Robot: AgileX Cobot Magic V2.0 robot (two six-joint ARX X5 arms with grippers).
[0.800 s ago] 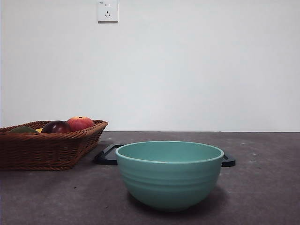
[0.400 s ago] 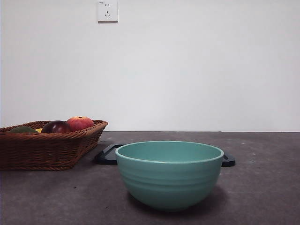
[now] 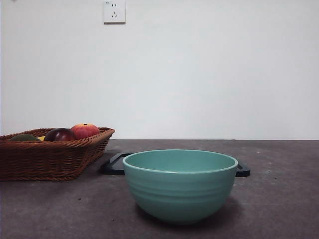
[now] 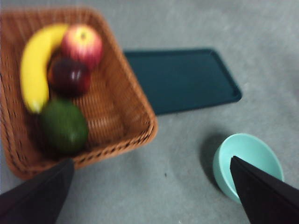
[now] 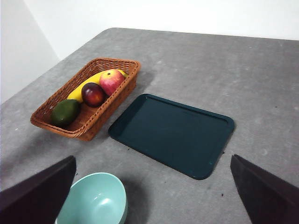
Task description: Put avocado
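1. Left wrist view: the avocado [image 4: 64, 126] is seen at the lower left of the frame, lying in the wicker basket [image 4: 133, 100] beside a banana [image 4: 36, 63], a maroon fruit [image 4: 69, 77] and an apple [image 4: 82, 44].
2. The left gripper [image 4: 152, 186] is held high above the table with its jaws spread wide and nothing between them.
3. The right gripper [image 5: 152, 186] is likewise held aloft, jaws parted and empty.
4. A dark tray [image 5: 172, 134] is seen at mid-frame in the right wrist view, just beside the basket.
5. In the front view a teal bowl [image 3: 180, 185] is shown at lower centre, apart from the basket.
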